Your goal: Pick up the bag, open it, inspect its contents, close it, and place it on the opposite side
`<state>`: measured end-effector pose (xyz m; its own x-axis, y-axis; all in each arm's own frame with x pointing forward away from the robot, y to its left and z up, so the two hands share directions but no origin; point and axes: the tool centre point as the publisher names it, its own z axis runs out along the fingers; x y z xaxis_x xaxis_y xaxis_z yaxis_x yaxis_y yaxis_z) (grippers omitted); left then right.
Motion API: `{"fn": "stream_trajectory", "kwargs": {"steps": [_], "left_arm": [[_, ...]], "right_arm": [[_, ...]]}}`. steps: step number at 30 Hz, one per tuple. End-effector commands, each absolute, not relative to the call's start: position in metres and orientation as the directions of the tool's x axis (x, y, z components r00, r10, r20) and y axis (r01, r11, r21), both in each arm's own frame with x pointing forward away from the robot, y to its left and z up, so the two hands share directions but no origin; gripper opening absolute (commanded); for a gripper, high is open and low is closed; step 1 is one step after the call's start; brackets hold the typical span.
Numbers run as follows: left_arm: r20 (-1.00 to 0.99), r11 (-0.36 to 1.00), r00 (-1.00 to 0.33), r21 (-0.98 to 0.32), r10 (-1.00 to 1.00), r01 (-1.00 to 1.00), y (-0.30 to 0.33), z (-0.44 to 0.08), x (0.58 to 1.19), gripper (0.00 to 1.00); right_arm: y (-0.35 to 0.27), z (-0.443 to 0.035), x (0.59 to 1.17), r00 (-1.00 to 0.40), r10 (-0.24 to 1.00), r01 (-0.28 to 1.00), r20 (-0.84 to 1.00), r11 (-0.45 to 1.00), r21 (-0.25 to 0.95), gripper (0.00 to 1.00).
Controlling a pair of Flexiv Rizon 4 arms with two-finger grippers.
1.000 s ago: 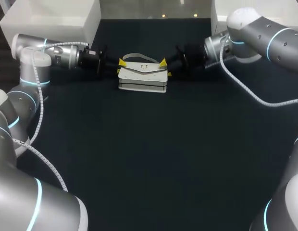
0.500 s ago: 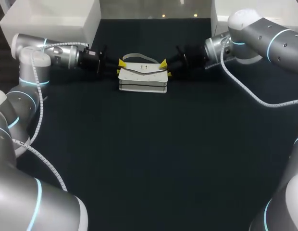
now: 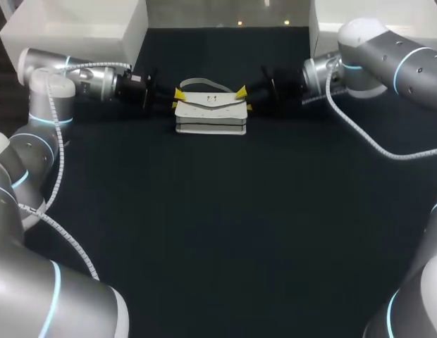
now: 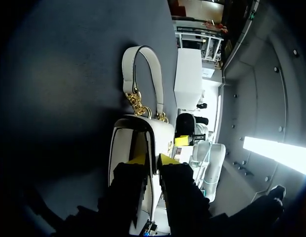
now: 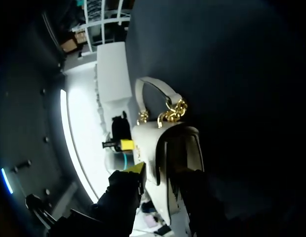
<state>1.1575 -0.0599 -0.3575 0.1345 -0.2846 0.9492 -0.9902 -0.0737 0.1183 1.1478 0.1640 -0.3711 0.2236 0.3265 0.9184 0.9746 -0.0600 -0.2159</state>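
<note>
Head view shows our left gripper (image 3: pixel 177 98) clamped on the 9 o'clock end of the white handbag (image 3: pixel 210 113), one yellow tip behind that end and one in front. Our right gripper (image 3: pixel 244 99) grips the 3 o'clock end the same way. In the left wrist view a white wall of the bag is pinched between the two yellow tips. In the right wrist view the bag's end panel sits between the fingers, and we judge that both are touching it.

Inward from the grippers, the handbag spans the whole gap between them, with its long axis running 9 to 3, gripper to gripper. Neither arm is nearer, since each has its own end. The bag sits at about 12 o'clock on the dark table (image 3: pixel 218 232), a little toward 11. Its handle (image 3: pixel 203 84) lies flat at the bag's own 12 o'clock side.

We judge opening both grippers is next, and in any later lift both ends must rise together or the bag will twist.
</note>
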Motion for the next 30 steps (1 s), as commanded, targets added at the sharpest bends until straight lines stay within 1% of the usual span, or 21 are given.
{"fn": "stream_trajectory", "kwargs": {"steps": [1,8,9,10,11,12,13,14,16,20,22,24,25,26,30], "left_arm": [[0.951,0.013,0.132,0.142,-0.279,-0.99,-0.061,-0.363,1.163,0.0],[0.951,0.021,0.107,0.118,-0.289,-0.993,-0.06,-0.36,1.161,0.0],[0.952,0.021,0.099,0.11,-0.289,-0.994,-0.06,-0.358,1.16,0.4],[0.953,0.02,0.089,0.099,-0.29,-0.995,-0.059,-0.355,1.159,0.68],[0.953,0.02,0.082,0.092,-0.29,-0.996,-0.058,-0.353,1.159,0.91],[0.954,0.02,0.073,0.082,-0.29,-0.996,-0.057,-0.35,1.158,1.0],[0.955,0.019,0.062,0.07,-0.291,-0.997,-0.056,-0.346,1.157,1.0],[0.955,0.02,0.052,0.061,-0.291,-0.998,-0.055,-0.343,1.155,1.0],[0.955,0.021,0.034,0.042,-0.294,-0.999,-0.052,-0.335,1.153,1.0],[0.953,0.02,0.005,0.011,-0.302,-1.0,-0.044,-0.324,1.146,1.0],[0.952,0.019,0.0,0.006,-0.305,-1.0,-0.039,-0.321,1.142,1.0],[0.947,0.01,-0.005,-0.002,-0.321,-1.0,-0.035,-0.32,1.141,1.0],[0.945,0.005,-0.003,-0.002,-0.327,-1.0,-0.032,-0.32,1.14,1.0],[0.942,-0.005,-0.001,-0.003,-0.335,-1.0,-0.029,-0.32,1.14,1.0],[0.934,-0.041,0.016,0.001,-0.358,-0.999,-0.014,-0.322,1.139,1.0]], "right_arm": [[0.169,-0.378,1.154,0.233,0.32,0.972,0.918,-0.05,-0.229,0.0],[0.169,-0.376,1.152,0.233,0.334,0.972,0.913,-0.058,-0.227,0.0],[0.168,-0.375,1.152,0.231,0.337,0.973,0.913,-0.06,-0.224,0.09],[0.167,-0.373,1.151,0.229,0.34,0.973,0.912,-0.062,-0.221,0.35],[0.167,-0.372,1.15,0.224,0.342,0.975,0.913,-0.064,-0.215,0.56],[0.165,-0.37,1.149,0.222,0.345,0.975,0.912,-0.071,-0.21,0.74],[0.164,-0.368,1.148,0.221,0.346,0.975,0.912,-0.075,-0.208,0.84],[0.163,-0.367,1.147,0.221,0.346,0.975,0.912,-0.078,-0.207,0.88],[0.16,-0.363,1.144,0.217,0.352,0.976,0.911,-0.087,-0.199,0.86],[0.156,-0.358,1.137,0.213,0.364,0.977,0.907,-0.099,-0.19,0.85],[0.155,-0.356,1.133,0.212,0.371,0.977,0.904,-0.102,-0.188,0.81],[0.154,-0.356,1.129,0.214,0.374,0.977,0.902,-0.104,-0.189,0.73],[0.154,-0.355,1.126,0.214,0.379,0.977,0.9,-0.104,-0.189,0.57],[0.154,-0.355,1.124,0.214,0.382,0.977,0.899,-0.104,-0.188,0.51],[0.155,-0.353,1.116,0.217,0.408,0.976,0.887,-0.11,-0.188,0.46]]}}
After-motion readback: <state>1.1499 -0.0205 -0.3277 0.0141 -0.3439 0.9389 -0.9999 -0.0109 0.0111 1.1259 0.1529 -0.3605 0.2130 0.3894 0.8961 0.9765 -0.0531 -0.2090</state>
